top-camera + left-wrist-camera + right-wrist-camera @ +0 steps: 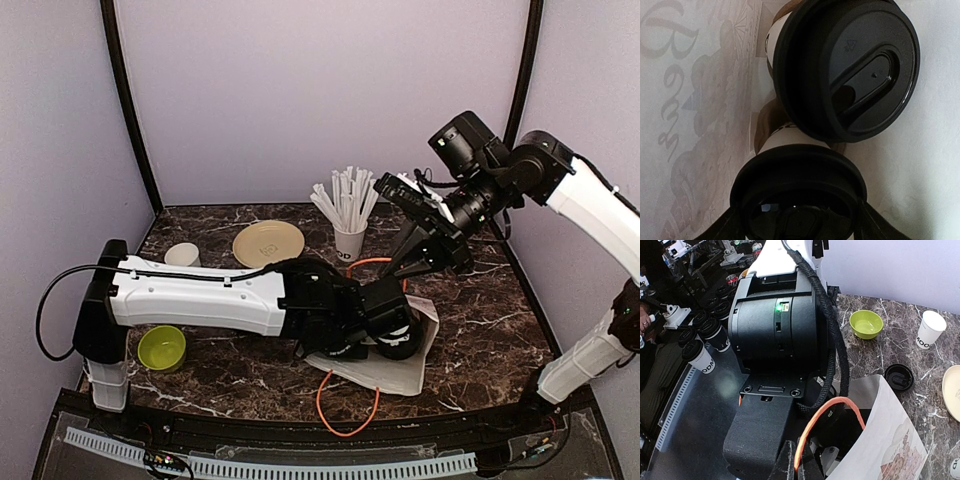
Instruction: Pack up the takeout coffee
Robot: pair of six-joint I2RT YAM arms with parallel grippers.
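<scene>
In the left wrist view, two takeout coffees stand close together inside a white paper bag [700,100]. My left gripper [799,227] is shut on the near cup's black lid [797,180], one finger on each side. The second lidded cup [850,65] lies just beyond it. In the top view, my left gripper [388,328] reaches into the bag [415,372] at the table's middle. My right gripper [800,467] is shut on the bag's orange handle [827,412] and holds it up [405,268].
A cup of wrapped straws [350,215], a tan plate [268,243], a lidless white cup [181,255] and a green bowl [161,347] stand round the bag. A loose black lid [899,377] lies by the bag. Several more lidded cups [702,357] stand beyond the table's front edge.
</scene>
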